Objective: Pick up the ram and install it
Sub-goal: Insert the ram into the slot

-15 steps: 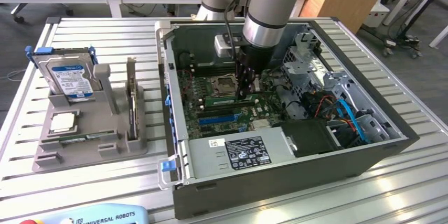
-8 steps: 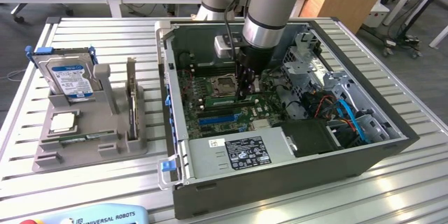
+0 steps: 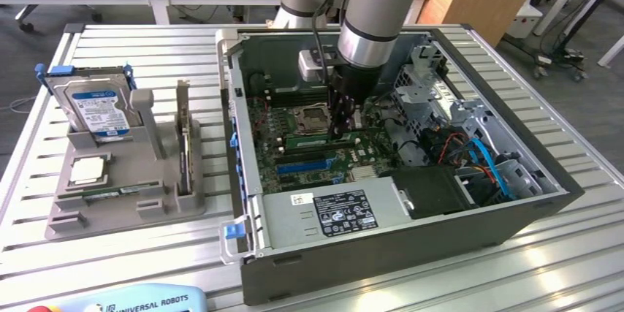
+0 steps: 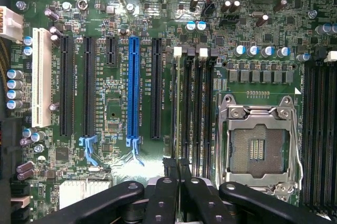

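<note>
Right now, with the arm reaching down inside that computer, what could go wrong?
1. The fingers pinch the thin ram edge-on above the narrow memory slots; if it is slightly off line, a push might bend it or scrape the board.
2. The open processor socket sits right beside those slots, so a slip could hit its exposed contacts.

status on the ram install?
Gripper shut on the ram, low inside the computer case. Ram stands edge-on over the memory slots beside the empty processor socket. Nothing blocking.

Exterior high; wrist close above motherboard [image 4: 158,50].
</note>
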`<action>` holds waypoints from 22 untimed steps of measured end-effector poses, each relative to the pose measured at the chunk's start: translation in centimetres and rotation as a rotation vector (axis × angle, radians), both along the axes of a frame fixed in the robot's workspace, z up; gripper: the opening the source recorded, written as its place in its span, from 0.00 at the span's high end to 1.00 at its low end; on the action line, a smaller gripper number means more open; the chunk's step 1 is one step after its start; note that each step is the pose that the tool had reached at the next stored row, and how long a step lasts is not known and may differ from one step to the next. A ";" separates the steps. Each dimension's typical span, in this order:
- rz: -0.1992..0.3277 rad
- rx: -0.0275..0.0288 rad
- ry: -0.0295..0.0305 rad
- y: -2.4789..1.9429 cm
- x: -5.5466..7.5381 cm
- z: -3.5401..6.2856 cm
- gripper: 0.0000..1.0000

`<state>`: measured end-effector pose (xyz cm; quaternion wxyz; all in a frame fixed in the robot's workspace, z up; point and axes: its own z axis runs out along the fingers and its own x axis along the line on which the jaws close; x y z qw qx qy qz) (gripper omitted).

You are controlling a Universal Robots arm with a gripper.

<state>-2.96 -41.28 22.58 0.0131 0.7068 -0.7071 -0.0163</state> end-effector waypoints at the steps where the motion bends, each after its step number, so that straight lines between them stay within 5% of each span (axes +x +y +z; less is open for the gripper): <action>1: 0.000 0.0002 -0.0001 0.00 0.0 0.00 0.87; 7: 0.000 0.0001 0.0000 0.00 0.0 0.00 0.69; 12: 0.000 0.0001 0.0000 0.00 0.0 0.20 0.69; 22: 0.000 0.0001 0.0000 0.00 0.0 3.55 0.69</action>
